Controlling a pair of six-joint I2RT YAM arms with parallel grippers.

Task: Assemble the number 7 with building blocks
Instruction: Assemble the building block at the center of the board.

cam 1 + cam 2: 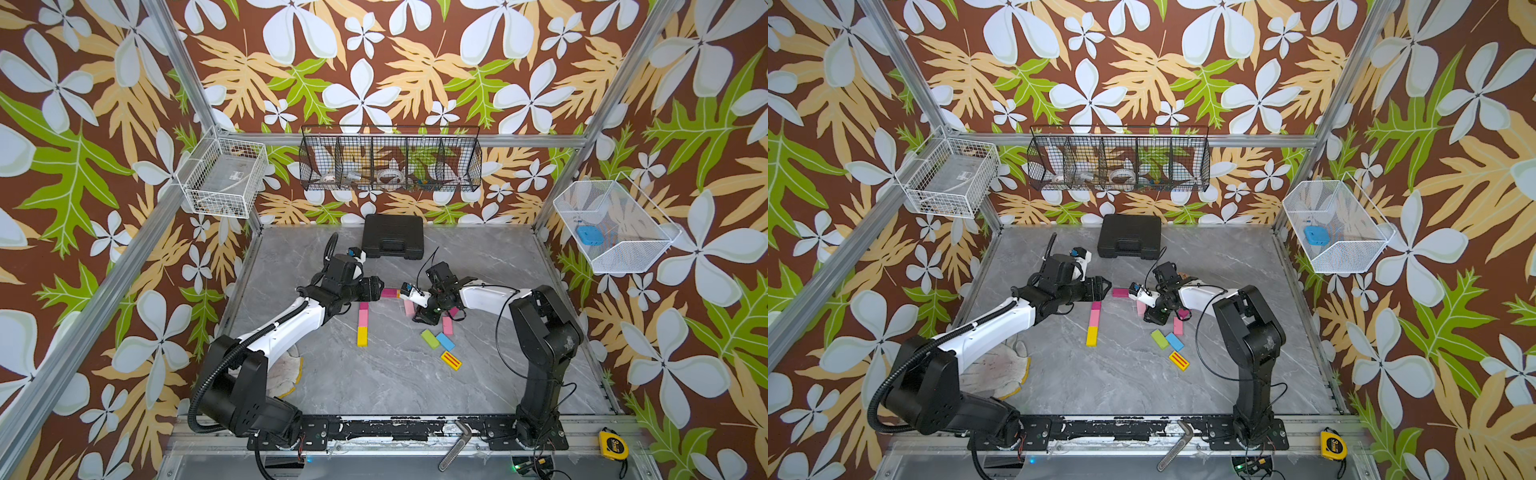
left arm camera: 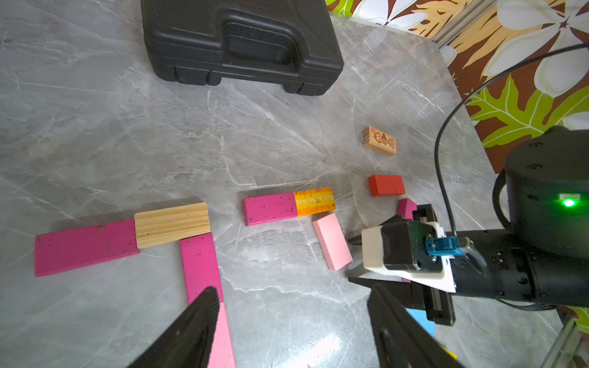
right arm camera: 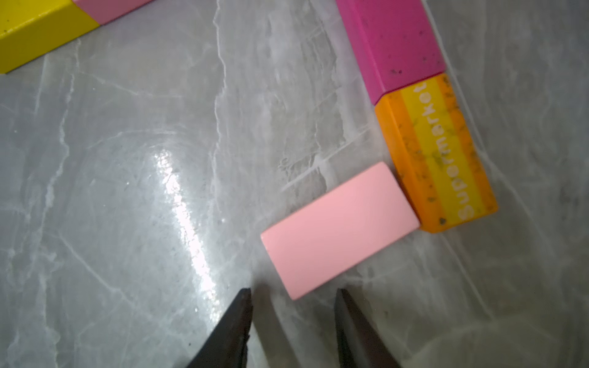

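Near the middle of a grey marble tabletop (image 1: 374, 386), the left end effector (image 2: 293, 288) hangs released, its fingers wide apart and empty above a magenta block (image 2: 199, 264). That block heads a column that runs on with a pink block (image 1: 363, 318) and a yellow block (image 1: 362, 336). A plain wood block (image 2: 172, 224) touches the column's top, and a long magenta block (image 2: 83, 247) lies end to end with it. The right end effector (image 3: 293, 302) is released too, narrowly parted and grasping nothing, its tips at one corner of a light pink block (image 3: 339, 229). This block lies flat, just beside an orange "Supermarket" block (image 3: 443, 153) that abuts a second magenta block (image 3: 395, 44). A green block (image 1: 430, 338), a blue block (image 1: 445, 341) and a yellow red-striped block (image 1: 451, 360) lie nearby. A black case (image 1: 392, 236) sits at the far edge.
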